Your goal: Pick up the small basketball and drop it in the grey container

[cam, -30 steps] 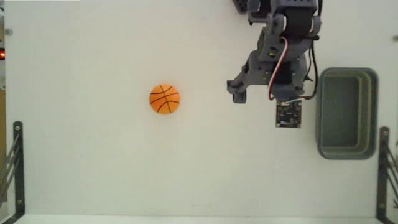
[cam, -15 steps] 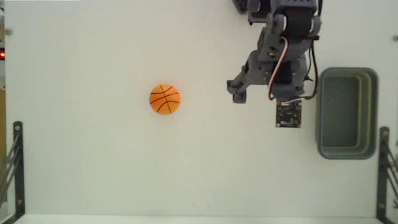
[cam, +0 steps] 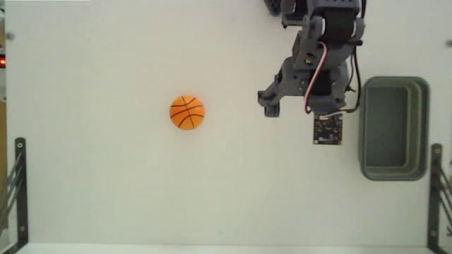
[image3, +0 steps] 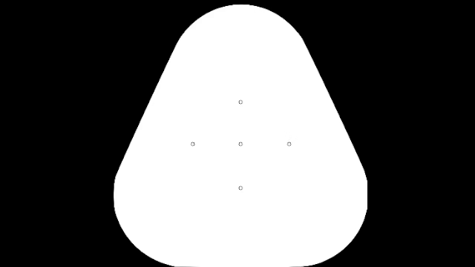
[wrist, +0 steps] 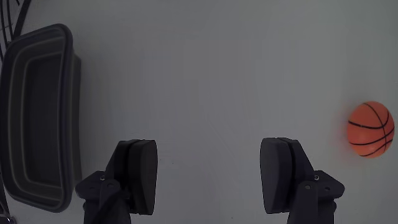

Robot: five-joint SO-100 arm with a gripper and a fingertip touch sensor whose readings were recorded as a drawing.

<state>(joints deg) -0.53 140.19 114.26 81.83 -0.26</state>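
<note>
From above, on the fixed view, I see the small basketball (cam: 187, 112) sitting alone on the white table (cam: 106, 190), left of centre, well apart from everything else. My arm (cam: 321, 49) reaches down from the top edge, and the grey container (cam: 393, 128) stands just beside it on the right, its long side running up and down the picture. A small circuit board (cam: 328, 129) hangs at the arm's lower end, between the arm and the tub. Black brackets (cam: 19, 187) mark both lower corners of the table. This view hides the fingers under the arm's body, so I cannot read the pincer from it.

On the wrist view I get what the fixed view lacks: the gripper (wrist: 211, 177) is spread wide, its two dark fingers (wrist: 140, 174) far apart over bare table, holding nothing. Sides are flipped here: the ball (wrist: 370, 129) lies at the right edge, beyond the right finger, touching neither. The container (wrist: 37, 118) fills the left edge, its deep hollow dark and partly cut off by the frame.
</note>
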